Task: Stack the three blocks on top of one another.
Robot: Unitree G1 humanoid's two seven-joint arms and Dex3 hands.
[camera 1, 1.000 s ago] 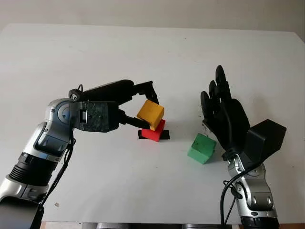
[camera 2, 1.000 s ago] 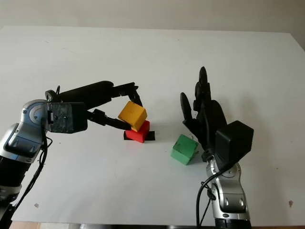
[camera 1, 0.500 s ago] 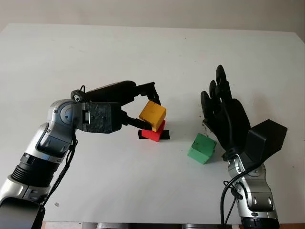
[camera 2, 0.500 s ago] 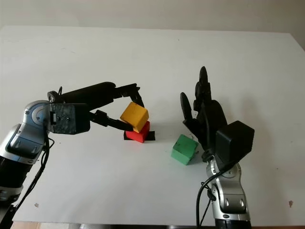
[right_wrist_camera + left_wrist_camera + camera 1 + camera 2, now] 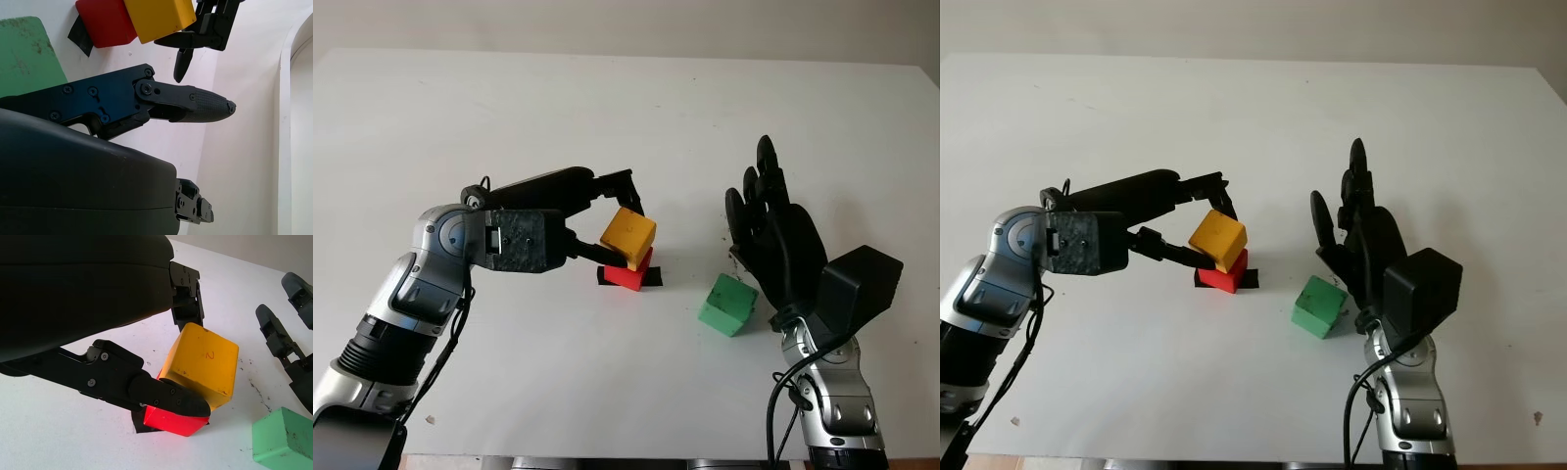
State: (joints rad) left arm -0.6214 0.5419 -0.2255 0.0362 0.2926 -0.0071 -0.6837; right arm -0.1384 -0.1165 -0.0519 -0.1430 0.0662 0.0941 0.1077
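Yellow block (image 5: 627, 236), marked with a small numeral on one face, is grasped by the left hand (image 5: 592, 217) near the middle of the white table (image 5: 509, 108); one finger presses its far side and the thumb (image 5: 161, 399) its near side, as seen in the left wrist view. The block is tilted, its lower edge sitting on or just above the top of the red block (image 5: 630, 270); whether the two surfaces are in full contact cannot be told. The red block rests on a small black patch (image 5: 652, 278) on the table, partly hidden beneath the yellow block and the thumb. The green block (image 5: 727, 305) lies on the table to the right of this pair, apart from it, with dark scuff marks on its upper face. The right hand (image 5: 771, 231) stands upright just behind and beside the green block, fingers extended and holding nothing; from the head views it appears close to the block, but contact cannot be confirmed. In the right wrist view the green block (image 5: 27, 56) appears beside the hand's shell, with the red block (image 5: 105, 22) and yellow block (image 5: 156, 15) beyond it and the left hand's fingertips (image 5: 182, 63) around the yellow one. The left forearm (image 5: 406, 304) enters from the lower left, the right forearm (image 5: 827, 401) from the lower right.
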